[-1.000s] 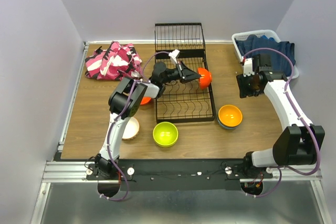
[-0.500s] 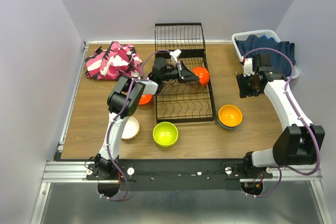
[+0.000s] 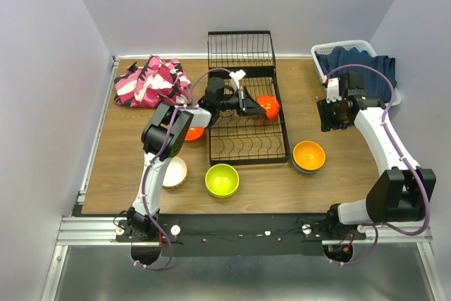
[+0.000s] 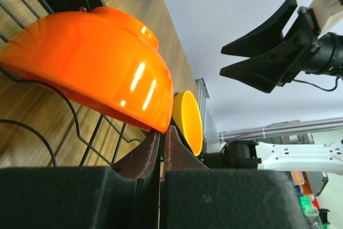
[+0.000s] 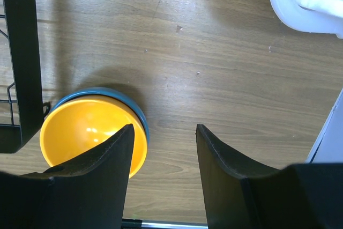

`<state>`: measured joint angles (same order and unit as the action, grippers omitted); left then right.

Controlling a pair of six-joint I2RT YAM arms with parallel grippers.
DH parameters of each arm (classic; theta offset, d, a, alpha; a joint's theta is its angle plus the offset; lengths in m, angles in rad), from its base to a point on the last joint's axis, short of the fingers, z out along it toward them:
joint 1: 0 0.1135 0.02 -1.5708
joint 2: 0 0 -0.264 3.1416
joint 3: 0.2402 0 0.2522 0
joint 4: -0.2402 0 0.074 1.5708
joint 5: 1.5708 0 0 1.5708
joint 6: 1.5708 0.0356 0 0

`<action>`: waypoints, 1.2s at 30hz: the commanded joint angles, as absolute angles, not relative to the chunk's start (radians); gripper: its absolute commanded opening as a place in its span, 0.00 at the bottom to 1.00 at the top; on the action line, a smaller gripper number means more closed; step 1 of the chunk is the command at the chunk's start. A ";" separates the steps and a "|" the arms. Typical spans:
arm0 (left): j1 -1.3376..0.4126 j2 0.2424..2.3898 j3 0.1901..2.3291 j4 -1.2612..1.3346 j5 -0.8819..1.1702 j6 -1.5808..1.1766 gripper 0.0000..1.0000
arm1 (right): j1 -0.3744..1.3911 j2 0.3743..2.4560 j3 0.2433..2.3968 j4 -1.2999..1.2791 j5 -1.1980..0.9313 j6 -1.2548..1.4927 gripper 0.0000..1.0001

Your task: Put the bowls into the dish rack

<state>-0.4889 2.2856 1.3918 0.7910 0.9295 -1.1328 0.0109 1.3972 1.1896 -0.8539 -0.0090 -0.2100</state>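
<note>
The left gripper (image 4: 161, 131) was pinched tight on the thin rim of a red-orange bowl (image 4: 91, 63), holding it tilted on edge just above the wires at the right side of the dish rack (image 3: 243, 142), which sat mid-tabletop (image 3: 127, 160) and reached toward the far edge; whether the bowl touched the wires I could not tell. With so small a bite on slick plastic, the bowl seemed likely to swing or slip; let go while it leaned, it might roll off the tines and over the rack's right rim, and a rim snagged on a wire could drag the rack. The right gripper (image 5: 163, 138) hung spread and empty near the right edge, above an orange bowl (image 5: 88, 132) nested in a blue bowl (image 5: 136, 112); a lime green bowl (image 3: 222, 179) and a cream bowl (image 3: 176, 172) waited by the near edge.
</note>
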 commanded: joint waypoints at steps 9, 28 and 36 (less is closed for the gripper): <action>-0.499 2.238 1.526 0.285 0.899 -0.798 0.35 | 0.005 1.371 1.178 -0.830 -0.032 -0.210 0.59; -0.469 1.927 1.537 -0.369 0.680 -0.336 0.59 | 0.005 1.338 1.160 -0.805 -0.060 -0.198 0.60; -0.402 1.581 1.339 -0.736 0.370 0.286 0.58 | 0.003 1.341 1.184 -0.778 -0.100 -0.242 0.61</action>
<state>-0.4530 1.7706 1.4574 -0.4568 0.5819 -0.1295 0.0109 1.3449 1.1736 -0.8215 -0.0589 -0.2111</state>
